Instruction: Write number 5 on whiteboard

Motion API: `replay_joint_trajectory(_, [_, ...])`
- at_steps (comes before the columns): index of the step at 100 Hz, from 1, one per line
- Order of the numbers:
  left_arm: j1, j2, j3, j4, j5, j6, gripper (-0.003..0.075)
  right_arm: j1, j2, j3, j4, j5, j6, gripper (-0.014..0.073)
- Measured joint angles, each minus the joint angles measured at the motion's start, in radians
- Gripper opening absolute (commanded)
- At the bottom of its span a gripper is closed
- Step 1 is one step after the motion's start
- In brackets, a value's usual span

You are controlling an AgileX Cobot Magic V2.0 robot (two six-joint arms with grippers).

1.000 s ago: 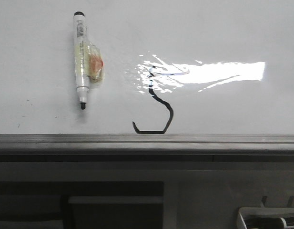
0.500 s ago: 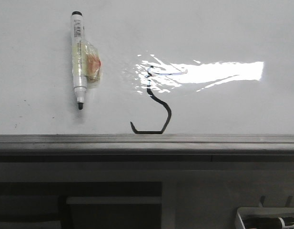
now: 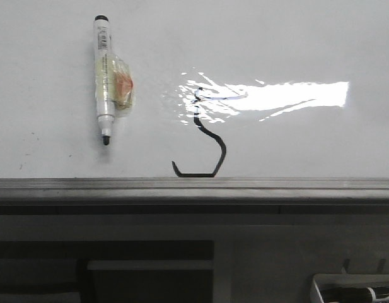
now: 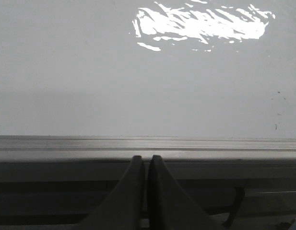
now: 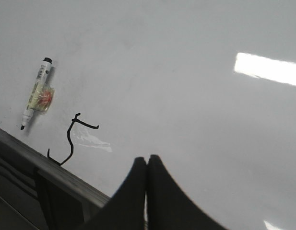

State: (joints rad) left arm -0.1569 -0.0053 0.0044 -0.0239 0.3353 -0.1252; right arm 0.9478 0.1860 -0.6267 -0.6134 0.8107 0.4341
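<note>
The whiteboard (image 3: 295, 44) fills the upper front view, with a grey metal rim strip (image 3: 194, 187) along its near edge. The number 5 (image 3: 207, 136) is drawn in thin black line just above the rim; its top stroke lies in a light glare. It also shows in the right wrist view (image 5: 71, 139). A white marker (image 3: 105, 82) with a black tip lies uncapped on the board, left of the figure, also in the right wrist view (image 5: 36, 92). My left gripper (image 4: 147, 159) is shut and empty at the rim. My right gripper (image 5: 147, 160) is shut and empty above the board.
Below the rim are dark grey panels (image 3: 150, 252). A white tray (image 3: 355, 289) with a dark item sits at the lower right of the front view. A few tiny dark specks (image 3: 31, 134) mark the board at the left.
The front view shifted slightly between one second ago and half a second ago; marker and figure sit a few pixels further left. Nothing on the board has moved since.
</note>
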Motion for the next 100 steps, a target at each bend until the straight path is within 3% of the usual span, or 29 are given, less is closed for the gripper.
replay_joint_trajectory(12, [0.000,0.000,0.000,0.000,0.000,0.000,-0.0020,-0.012,-0.016,0.022,-0.097,0.062,0.000,-0.0061])
replay_joint_trajectory(22, [0.000,0.000,0.000,0.002,0.000,0.000,-0.0020,-0.043,-0.053,0.074,-0.131,0.032,0.004,-0.0061])
replay_joint_trajectory(44, [0.000,0.000,0.000,0.002,0.000,0.000,-0.0020,-0.230,-0.124,0.234,-0.125,-0.243,0.004,-0.0064])
replay_joint_trajectory(59, [0.000,0.000,0.000,0.002,0.000,0.000,-0.0020,-0.465,-0.127,0.343,0.070,-0.406,-0.027,-0.0064])
replay_joint_trajectory(77, [0.000,0.000,0.000,0.002,0.000,0.000,-0.0020,-0.741,-0.127,0.508,0.379,-0.607,-0.268,-0.0064])
replay_joint_trajectory(87, [0.000,0.000,0.000,0.002,0.000,0.000,-0.0020,-0.842,-0.127,0.593,0.428,-0.655,-0.316,-0.0064])
replay_joint_trajectory(100, [0.000,0.000,0.000,0.002,0.000,0.000,-0.0020,-0.881,-0.141,0.645,0.447,-0.642,-0.331,-0.0064])
